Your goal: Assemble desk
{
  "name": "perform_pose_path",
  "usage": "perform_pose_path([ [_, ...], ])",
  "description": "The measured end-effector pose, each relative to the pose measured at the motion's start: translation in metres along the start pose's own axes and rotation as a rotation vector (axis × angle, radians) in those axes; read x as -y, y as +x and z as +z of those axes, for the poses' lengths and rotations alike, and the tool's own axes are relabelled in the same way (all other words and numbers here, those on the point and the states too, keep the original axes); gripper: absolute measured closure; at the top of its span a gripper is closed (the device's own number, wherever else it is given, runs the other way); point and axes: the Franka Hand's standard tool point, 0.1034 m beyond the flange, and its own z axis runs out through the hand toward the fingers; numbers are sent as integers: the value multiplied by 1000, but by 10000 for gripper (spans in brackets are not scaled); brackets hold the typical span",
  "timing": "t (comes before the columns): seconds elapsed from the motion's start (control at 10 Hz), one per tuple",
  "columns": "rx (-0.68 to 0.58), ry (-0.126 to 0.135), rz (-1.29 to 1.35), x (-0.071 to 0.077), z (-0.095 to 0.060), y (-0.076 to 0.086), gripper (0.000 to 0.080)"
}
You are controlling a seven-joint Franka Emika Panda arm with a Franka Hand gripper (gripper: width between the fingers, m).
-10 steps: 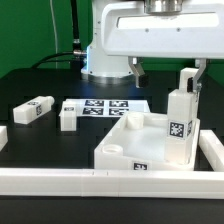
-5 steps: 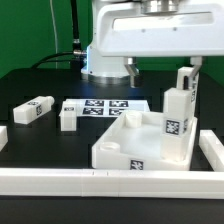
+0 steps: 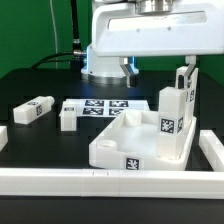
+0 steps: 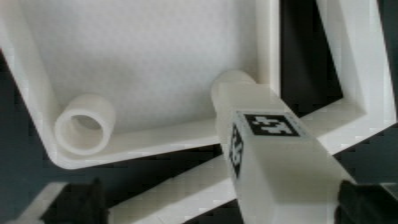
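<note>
The desk top [image 3: 120,150] lies at the exterior view's right, rim up. In the wrist view the desk top [image 4: 160,70] shows one bare round corner socket [image 4: 84,123]. A tagged square leg [image 3: 170,120] stands upright in its near right corner. A second leg [image 3: 186,88] stands close behind that one. My gripper [image 3: 160,66] hangs over the first leg, open. In the wrist view the leg [image 4: 276,165] rises between the dark fingers of the gripper [image 4: 217,202], nearer to one of them.
Two loose legs [image 3: 33,108] [image 3: 67,115] lie at the exterior view's left, beside the marker board [image 3: 105,106]. A long white rail [image 3: 90,181] edges the table's front and turns back along the right side [image 3: 213,150]. The arm's base [image 3: 100,60] stands behind.
The desk top with its legs has slid and turned toward the exterior view's left. The arm above has shifted left with it. The jaws stay open.
</note>
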Motion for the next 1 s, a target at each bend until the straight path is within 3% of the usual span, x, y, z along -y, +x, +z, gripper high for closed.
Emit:
perform_pose_path([
  [0.3,6,13,-35,7,-9,-27,151],
  [0.5,3,26,-65,-3,-27,-22,151],
  [0.9,0,23,-79,-8,-25,-23,151],
  [1.0,-17,13,-156,-21,-17,-24,151],
])
